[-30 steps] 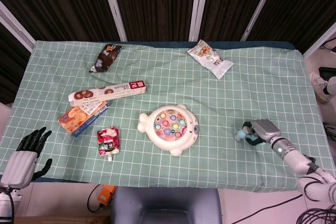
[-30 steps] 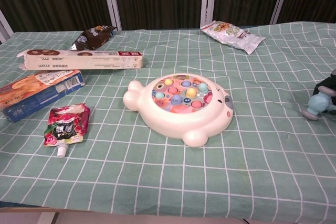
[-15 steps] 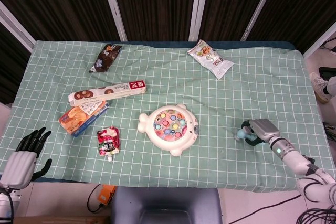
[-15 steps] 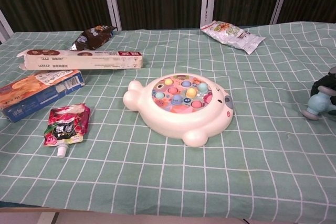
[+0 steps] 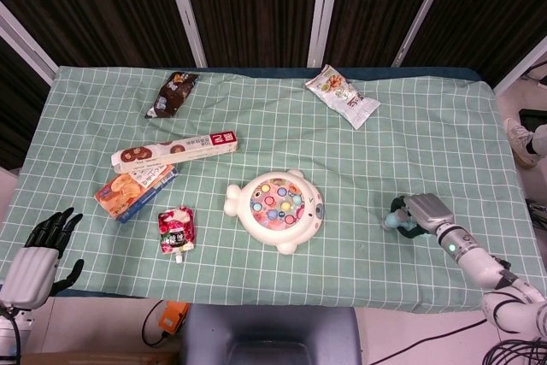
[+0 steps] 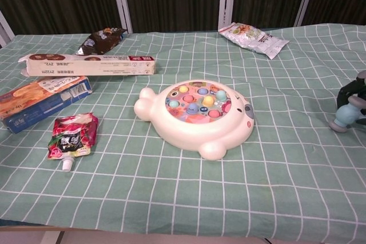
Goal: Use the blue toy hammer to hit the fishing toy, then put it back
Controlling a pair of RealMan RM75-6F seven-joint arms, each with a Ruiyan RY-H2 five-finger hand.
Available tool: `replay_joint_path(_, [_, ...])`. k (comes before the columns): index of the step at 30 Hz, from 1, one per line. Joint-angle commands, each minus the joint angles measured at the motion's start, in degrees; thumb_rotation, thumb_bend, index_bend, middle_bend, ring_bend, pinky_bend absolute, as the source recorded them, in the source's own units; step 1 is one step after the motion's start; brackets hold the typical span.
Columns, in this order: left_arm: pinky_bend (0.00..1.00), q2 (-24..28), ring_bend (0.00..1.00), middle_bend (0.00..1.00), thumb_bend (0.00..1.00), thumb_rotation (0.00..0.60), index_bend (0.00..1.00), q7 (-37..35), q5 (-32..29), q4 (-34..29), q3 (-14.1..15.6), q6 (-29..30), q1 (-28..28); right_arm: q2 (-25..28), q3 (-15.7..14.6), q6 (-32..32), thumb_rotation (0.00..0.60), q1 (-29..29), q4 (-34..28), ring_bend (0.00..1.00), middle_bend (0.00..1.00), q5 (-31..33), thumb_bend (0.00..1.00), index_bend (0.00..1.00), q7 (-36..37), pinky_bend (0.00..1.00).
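Note:
The white fishing toy [image 5: 278, 209] [image 6: 197, 117], round with coloured fish in its top, lies mid-table. Far to its right, near the table's front right, the blue toy hammer [image 5: 391, 220] [image 6: 345, 118] shows its pale blue head low over the cloth. My right hand [image 5: 425, 211] [image 6: 351, 91] grips its handle, dark fingers curled over it; the handle is mostly hidden. My left hand [image 5: 38, 250] hangs beyond the table's front left corner, fingers spread and holding nothing; only the head view shows it.
On the left lie a long white box [image 5: 175, 150], an orange-blue box [image 5: 135, 190] and a red pouch [image 5: 176, 230]. A dark snack bag [image 5: 172, 94] and a white snack bag [image 5: 342, 96] lie at the back. The green checked cloth [image 5: 367, 168] covers the table.
My right hand has shifted slightly with the hammer; in the chest view the hammer head has tipped a little. The left hand and the fishing toy have not moved.

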Motion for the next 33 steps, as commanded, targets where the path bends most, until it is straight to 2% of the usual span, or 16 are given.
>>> replay_joint_path(1, [0.15,0.01,0.00,0.00,0.39,0.600,0.00,-0.04,0.02,-0.01,0.00,0.03,0.02,0.15,0.16,-0.03,0.600,-0.12,-0.23,0.47,0.45,0.58,0.51,0.51,-0.48,0.70])
replay_joint_path(9, [0.15,0.03,0.00,0.01,0.39,0.600,0.00,-0.09,0.11,-0.01,0.01,0.23,0.11,0.77,0.32,1.02,0.600,-0.90,-0.86,0.47,0.44,0.70,0.51,0.50,-0.62,0.70])
replay_joint_path(15, [0.15,0.04,0.01,0.01,0.39,0.600,0.00,-0.07,0.22,-0.04,0.04,0.28,0.14,3.52,-0.29,5.68,0.600,-3.29,-4.24,0.42,0.38,-1.61,0.49,0.39,-0.19,0.70])
replay_joint_path(19, [0.15,-0.02,0.01,0.01,0.39,0.600,0.00,0.11,0.49,-0.09,0.17,0.33,0.17,7.58,-0.91,10.07,0.600,-5.65,-9.88,0.38,0.34,-2.90,0.47,0.32,-1.17,0.68])
replay_joint_path(21, [0.15,-0.04,0.01,0.01,0.39,0.600,0.00,0.16,0.63,-0.08,0.16,0.57,0.23,10.20,-1.23,13.22,0.600,-7.39,-13.79,0.31,0.28,-3.24,0.47,0.25,-2.58,0.57])
replay_joint_path(25, [0.15,-0.11,0.01,0.00,0.39,0.600,0.00,0.07,0.84,0.10,0.03,1.50,0.60,14.46,-1.41,26.92,0.600,-15.04,-23.71,0.09,0.09,-0.50,0.47,0.11,-12.42,0.24])
replay_joint_path(27, [0.15,-0.06,0.00,0.00,0.39,0.600,0.00,-0.15,0.74,0.16,-0.09,1.78,0.72,13.87,-0.88,34.49,0.600,-19.01,-27.15,0.03,0.05,1.52,0.46,0.10,-16.95,0.14])
replay_joint_path(29, [0.15,0.10,0.00,0.00,0.39,0.600,0.00,-0.51,0.82,0.25,-0.10,2.05,0.83,11.53,-0.44,43.04,0.600,-23.13,-28.38,0.01,0.03,1.25,0.44,0.09,-20.55,0.09])
replay_joint_path(33, [0.15,0.29,0.00,0.00,0.39,0.600,0.00,-1.09,0.95,0.39,-0.13,2.77,1.21,6.38,-0.50,52.00,0.600,-28.10,-25.35,0.00,0.01,0.30,0.38,0.06,-26.44,0.01])
